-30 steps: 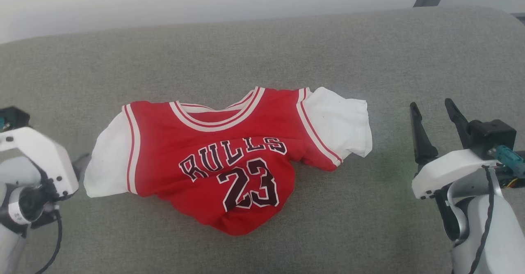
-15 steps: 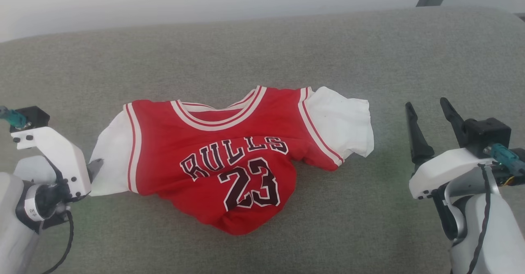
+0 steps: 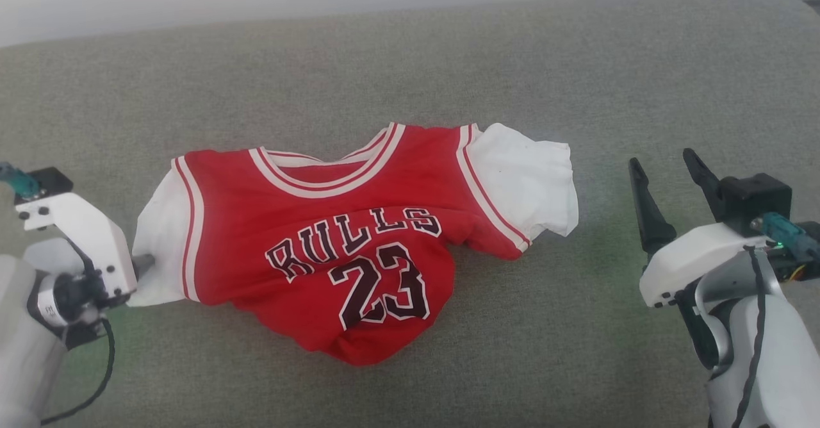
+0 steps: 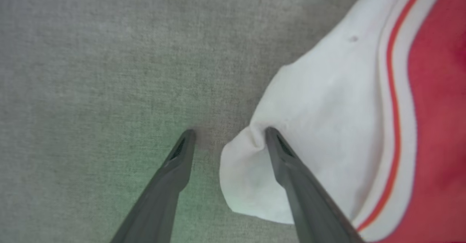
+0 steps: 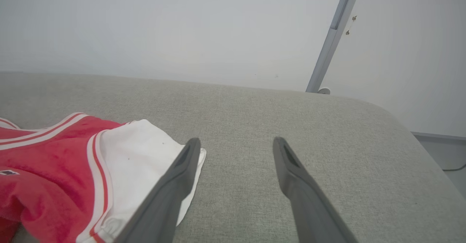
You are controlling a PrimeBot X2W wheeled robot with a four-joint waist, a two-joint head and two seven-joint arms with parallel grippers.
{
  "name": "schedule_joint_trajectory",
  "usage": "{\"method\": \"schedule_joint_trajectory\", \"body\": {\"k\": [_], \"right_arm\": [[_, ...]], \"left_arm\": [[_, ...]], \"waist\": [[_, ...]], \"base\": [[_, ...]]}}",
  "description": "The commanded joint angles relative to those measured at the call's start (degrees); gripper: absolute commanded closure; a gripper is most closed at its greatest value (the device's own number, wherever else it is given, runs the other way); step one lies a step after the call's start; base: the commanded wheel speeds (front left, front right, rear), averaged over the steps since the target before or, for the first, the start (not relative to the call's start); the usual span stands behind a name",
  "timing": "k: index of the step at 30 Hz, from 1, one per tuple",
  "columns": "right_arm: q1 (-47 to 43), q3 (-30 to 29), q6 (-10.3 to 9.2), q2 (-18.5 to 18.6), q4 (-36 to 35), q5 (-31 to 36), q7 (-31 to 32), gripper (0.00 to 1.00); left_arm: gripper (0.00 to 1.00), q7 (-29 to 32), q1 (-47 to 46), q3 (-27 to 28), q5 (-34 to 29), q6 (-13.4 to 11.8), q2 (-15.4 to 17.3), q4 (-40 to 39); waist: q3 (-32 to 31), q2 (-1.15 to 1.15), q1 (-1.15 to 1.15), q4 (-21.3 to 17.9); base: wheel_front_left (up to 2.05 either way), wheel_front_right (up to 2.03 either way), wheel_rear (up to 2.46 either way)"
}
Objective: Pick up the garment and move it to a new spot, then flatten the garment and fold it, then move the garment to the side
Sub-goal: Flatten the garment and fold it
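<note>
Nearest the robot, the left gripper (image 4: 229,131) is down at the grey couch cushion (image 3: 448,63) with its fingers spread wide. The left wrist view has the good detail here: one dark tapered finger is over bare upholstery and the other has its tip right at a little pucker in the corner of the white sleeve, so that corner sits between the two, not pinched. From the head view the white wrist housing covers most of that. The right gripper (image 3: 661,157) hangs over bare cushion well apart from the other sleeve, fingers spread too, holding nothing. The garment (image 3: 333,223) lies face up mid-cushion, a soft red jersey with white sleeves, striped trim and dark white-outlined lettering and a 23, its lower hem bunched and rumpled under. The cushion is a coarse woven fabric with a rounded far corner. Beyond it, the right wrist view catches a plain pale wall (image 5: 145,24) and a slanted grey bar (image 5: 333,35).
</note>
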State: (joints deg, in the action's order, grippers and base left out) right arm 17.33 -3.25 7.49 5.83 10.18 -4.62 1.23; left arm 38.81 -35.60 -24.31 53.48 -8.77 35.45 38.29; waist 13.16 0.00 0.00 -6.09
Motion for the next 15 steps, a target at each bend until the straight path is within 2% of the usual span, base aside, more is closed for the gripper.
{"method": "schedule_joint_trajectory", "body": {"k": [1, 2, 3, 4, 11, 14, 15], "right_arm": [[0.60, 0.46, 0.01, 0.43, -0.13, -0.57, 0.71, 0.00], [0.71, 0.74, 0.01, 0.61, -0.06, -0.81, 1.25, 0.00], [0.80, 1.15, 0.01, 0.85, 0.04, -1.13, 1.80, 0.00], [0.85, 1.45, 0.01, 0.99, 0.22, -1.55, 2.51, 0.00], [2.29, 5.07, 0.01, 3.04, 1.43, -6.07, 8.87, 0.00], [4.07, 7.30, 0.00, 4.49, 2.38, -8.82, 13.04, 0.00], [5.70, 8.57, 0.01, 5.28, 3.38, -10.33, 16.36, 0.00]], "left_arm": [[0.00, 0.00, -0.50, -0.14, 0.73, 0.71, -1.08, 1.78], [0.40, 0.22, -0.84, -0.19, 1.04, 1.38, -1.62, 2.71], [0.96, 0.33, -1.24, -0.43, 1.20, 2.24, -1.98, 3.30], [1.00, -0.01, -1.56, -0.31, 1.53, 2.63, -2.39, 4.04], [1.00, -1.38, -4.37, -1.39, 0.60, 4.88, -4.14, 7.34], [1.00, -2.30, -5.76, -1.51, 0.41, 5.37, -4.97, 8.36], [1.00, -2.60, -6.67, -1.61, 0.52, 5.77, -5.56, 9.02]], "waist": [[0.34, 0.00, 0.00, -0.04], [0.47, 0.00, 0.00, -0.03], [0.59, 0.00, 0.00, 0.00], [0.70, 0.00, 0.00, 0.09], [1.60, 0.00, 0.00, 1.25], [2.09, 0.00, 0.00, 1.87], [2.44, 0.00, 0.00, 2.35]], "base": [[0.00, 0.00, 0.00], [0.00, 0.00, 0.00], [0.00, 0.00, 0.00], [0.00, 0.00, 0.00], [0.00, 0.00, 0.00], [0.00, 0.00, 0.00], [0.00, 0.00, 0.00]]}}
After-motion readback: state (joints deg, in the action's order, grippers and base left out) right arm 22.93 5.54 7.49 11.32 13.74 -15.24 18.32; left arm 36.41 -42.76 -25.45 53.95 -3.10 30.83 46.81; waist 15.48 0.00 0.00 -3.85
